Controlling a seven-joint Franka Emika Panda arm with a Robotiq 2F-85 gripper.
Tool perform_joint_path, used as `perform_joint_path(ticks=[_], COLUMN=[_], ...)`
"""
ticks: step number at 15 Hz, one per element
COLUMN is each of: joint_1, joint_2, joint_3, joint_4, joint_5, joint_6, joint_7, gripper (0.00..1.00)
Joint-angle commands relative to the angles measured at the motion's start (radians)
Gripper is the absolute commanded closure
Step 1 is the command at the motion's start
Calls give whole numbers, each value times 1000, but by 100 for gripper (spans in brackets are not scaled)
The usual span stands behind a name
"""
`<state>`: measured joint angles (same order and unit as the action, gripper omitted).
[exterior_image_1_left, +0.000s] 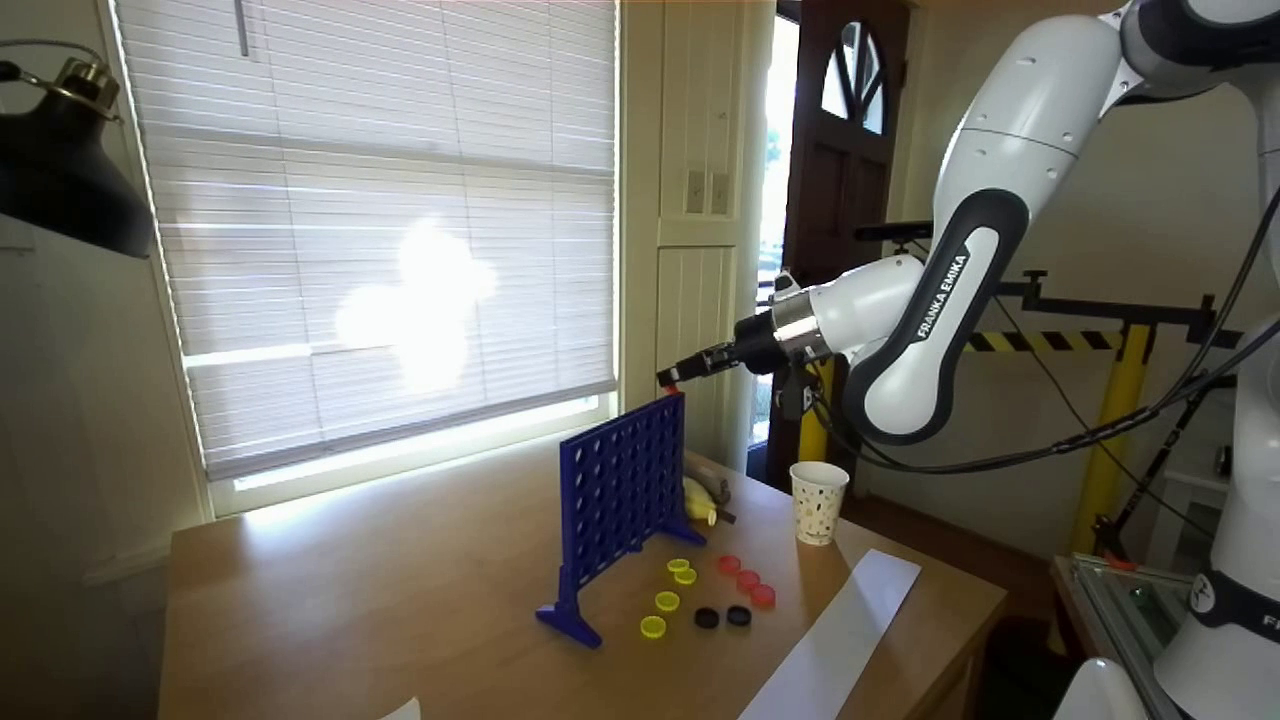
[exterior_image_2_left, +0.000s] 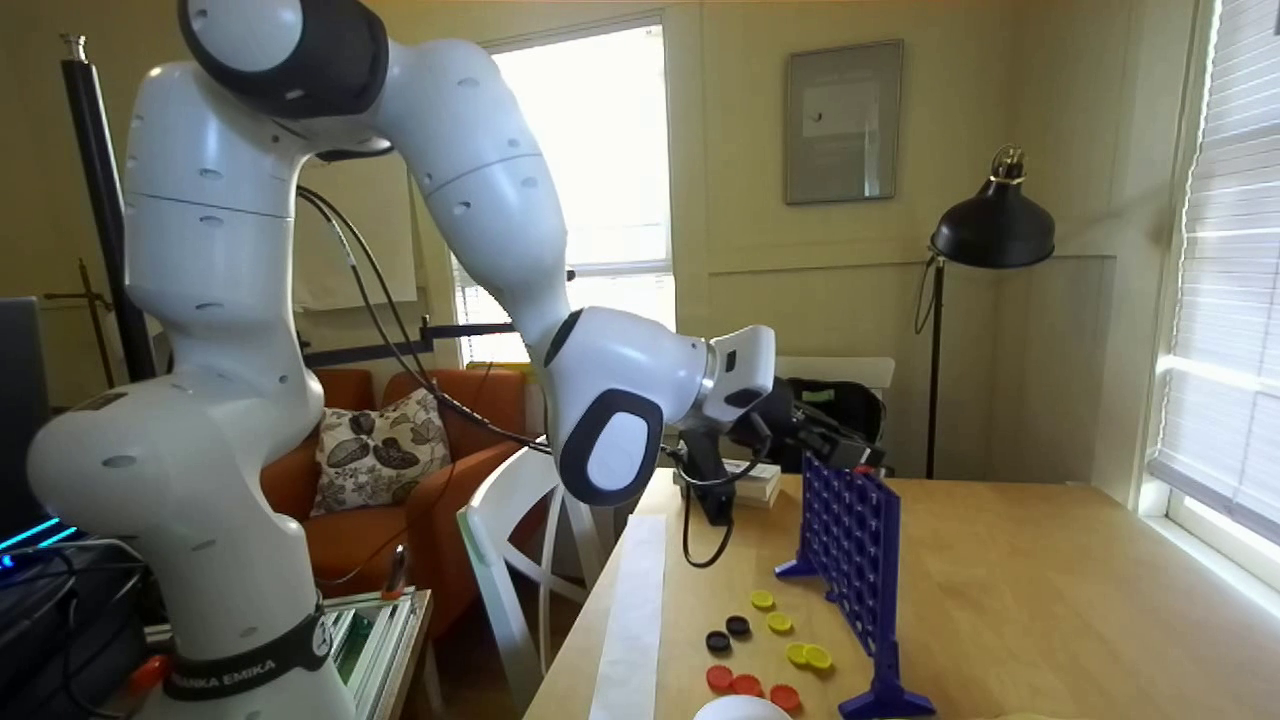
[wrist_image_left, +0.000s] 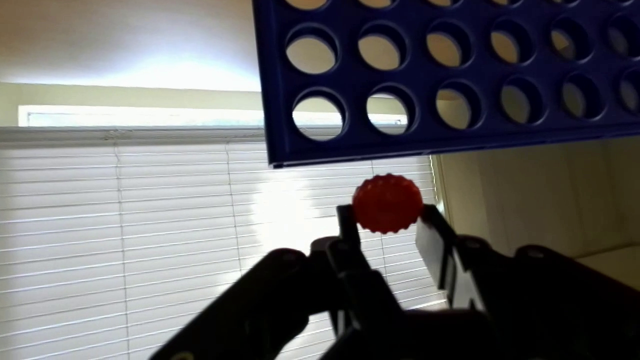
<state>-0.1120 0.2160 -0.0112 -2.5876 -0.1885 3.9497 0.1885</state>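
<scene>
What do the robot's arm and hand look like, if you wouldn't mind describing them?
The arm is white with smoothly rounded segments, black trim and white FRANKA EMIKA lettering on black. A silver collar rings it near the wrist, and dark cables run outside it. The hand is black, with two slim fingers.

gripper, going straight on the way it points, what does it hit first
The gripper, its held red disc leading, would likely meet the blue board at its top edge, though depth is unclear.
</scene>
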Motion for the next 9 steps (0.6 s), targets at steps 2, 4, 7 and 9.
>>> perform_joint_path(ticks=[2,4,7,9], joint_1=[-8,-10,-10,-9], joint_2=[43,50,57,61], joint_3=[10,12,14,15], joint_4=[33,39,41,42], joint_5=[-31,-36,-34,-31], joint_6=[42,43,50,57], joint_7=[15,16,13,10], gripper=[90,90,90,90])
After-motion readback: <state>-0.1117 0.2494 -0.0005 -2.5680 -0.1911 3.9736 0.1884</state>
